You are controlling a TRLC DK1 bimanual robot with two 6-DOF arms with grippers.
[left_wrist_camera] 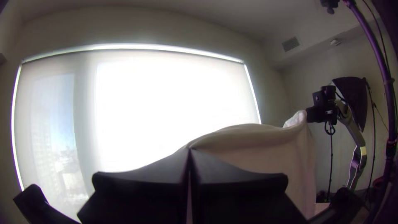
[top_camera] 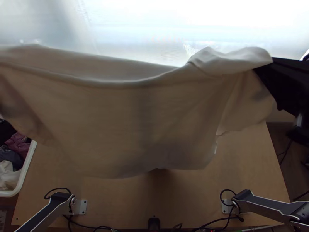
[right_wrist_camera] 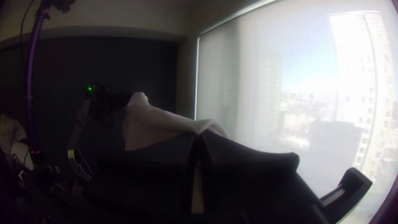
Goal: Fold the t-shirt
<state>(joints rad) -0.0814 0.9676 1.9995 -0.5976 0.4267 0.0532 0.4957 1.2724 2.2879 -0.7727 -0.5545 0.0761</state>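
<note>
"Where is the t-shirt?"

"The pale t-shirt (top_camera: pixel 131 120) is hanging in the air, broadly spread, above the wooden table (top_camera: pixel 251 166). Its upper edge is sagging in the middle, and its lower edge is dangling toward the near side."

"And the jaws?"

"Both pairs are pinching cloth: the left gripper (left_wrist_camera: pixel 189 150) is clamping one upper part, the right gripper (right_wrist_camera: pixel 199 135) another. I'm not managing to tell which seams they're holding."

"What could be going wrong from here?"

"Those tips are taking small pinches, so a hard outward pull might be slipping a corner loose. Uneven lowering might be leaving the hem bunched or skewed. The cloth is also reaching past the table's left edge, so that side might be landing on the laundry bin (top_camera: pixel 26 166)."
</note>
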